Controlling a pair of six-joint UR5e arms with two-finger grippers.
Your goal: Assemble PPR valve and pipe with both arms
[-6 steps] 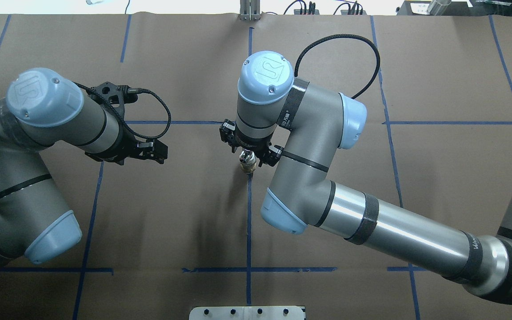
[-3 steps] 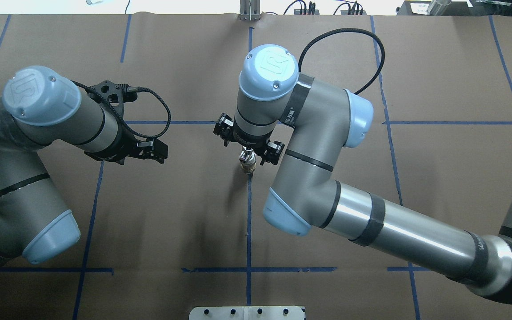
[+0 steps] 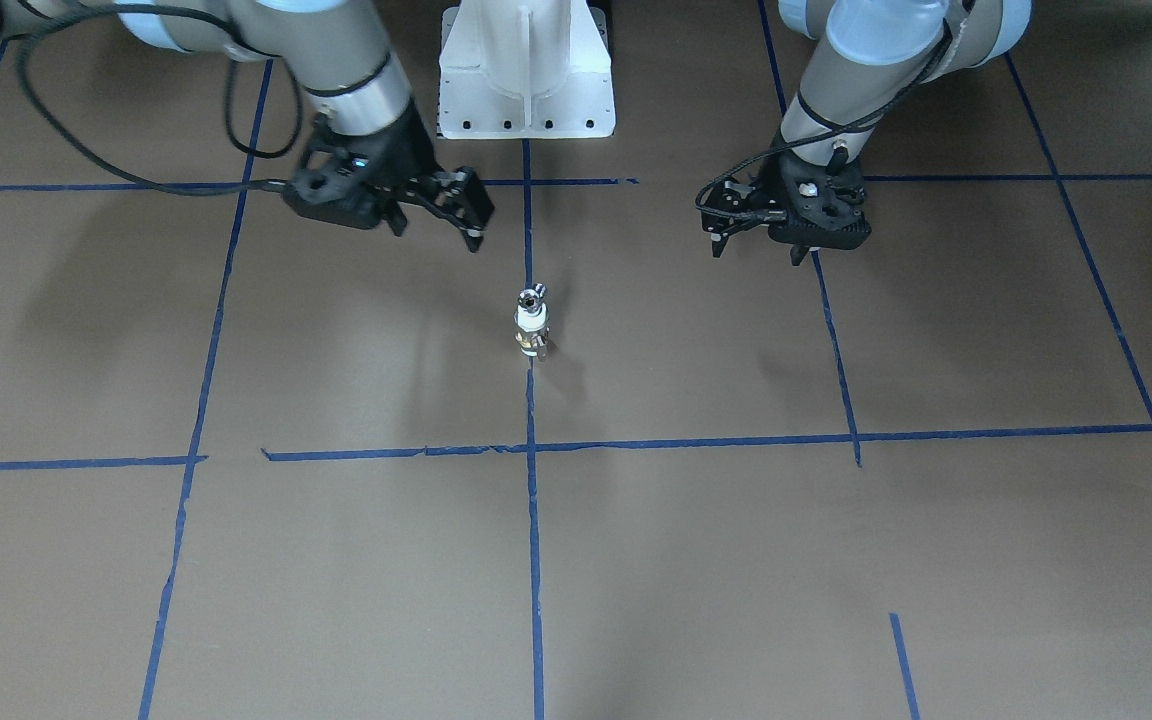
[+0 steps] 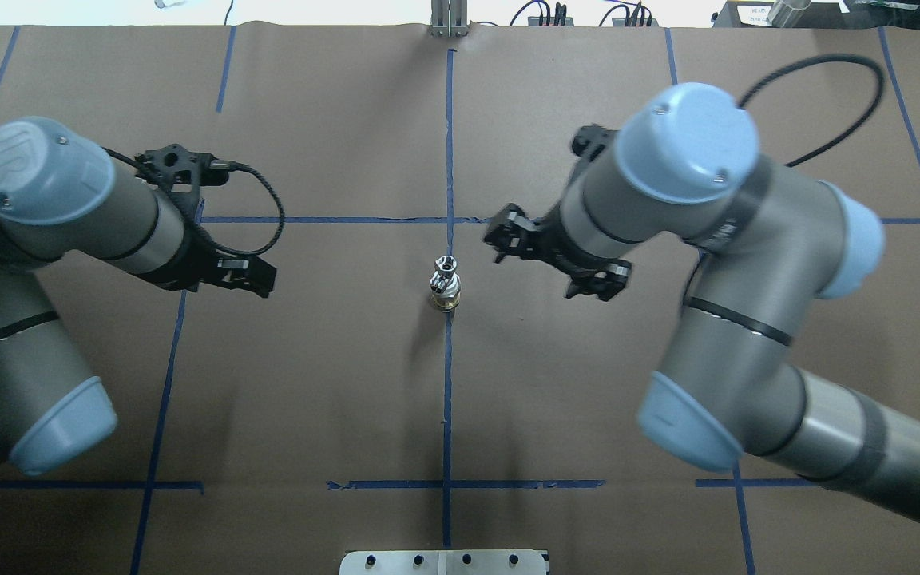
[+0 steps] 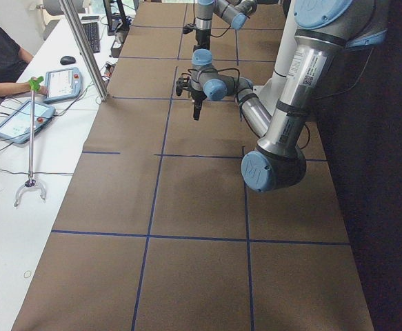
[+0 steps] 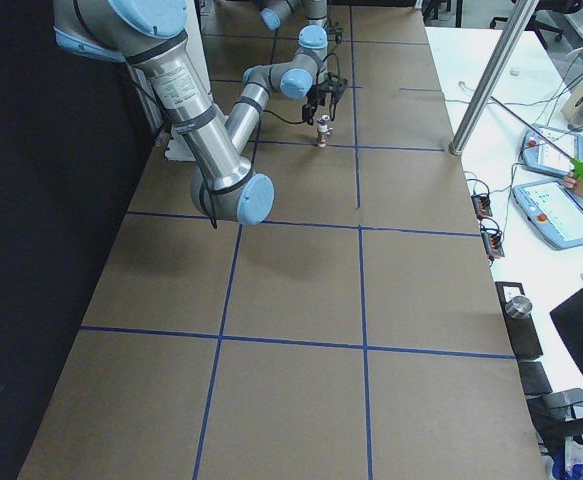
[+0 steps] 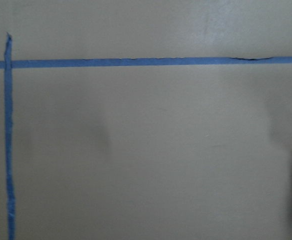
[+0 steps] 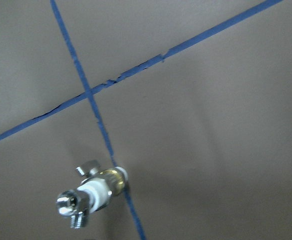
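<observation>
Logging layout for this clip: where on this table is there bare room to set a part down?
The whole operator-side row of squares, past the crosswise tape line, is bare. Crowded: the centre, where the PPR valve with the pipe stands between the left gripper and right gripper.

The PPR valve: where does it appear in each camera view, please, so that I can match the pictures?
Front-facing: the PPR valve stands upright just above the centre.
Overhead: the valve is near the centre.
Exterior left: I cannot make it out.
Exterior right: the valve is small and far away, in the upper middle.
Left wrist: not recognisable.
Right wrist: the valve is at the lower left.
Shared landmark: the blue tape line it stands on.
</observation>
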